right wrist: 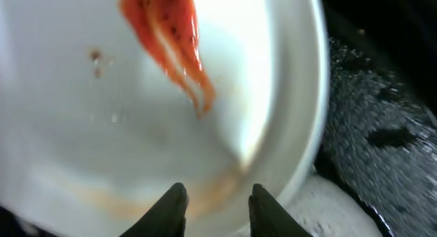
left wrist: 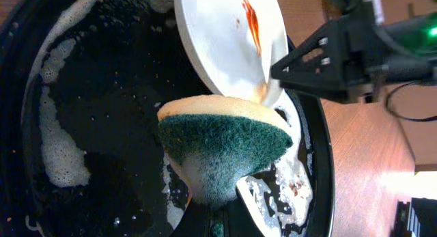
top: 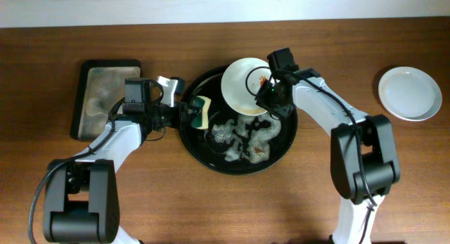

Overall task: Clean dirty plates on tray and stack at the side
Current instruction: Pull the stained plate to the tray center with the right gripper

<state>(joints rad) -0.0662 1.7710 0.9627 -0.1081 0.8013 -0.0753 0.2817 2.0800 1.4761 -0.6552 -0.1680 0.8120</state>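
Pincers first: my right one [top: 270, 96] is part open at the rim of the dirty plate [top: 242, 86], which lies over the far side of the round black tray [top: 191, 147]. My left one [top: 184, 114] grips the sponge [left wrist: 225, 145] over the tray's left half, just beside the plate. Red sauce [right wrist: 171, 39] streaks the plate, so I judge scrubbing is the step in hand. Next I should press the green side onto that smear and wipe. One clean plate [top: 410, 93] lies well right of the tray.
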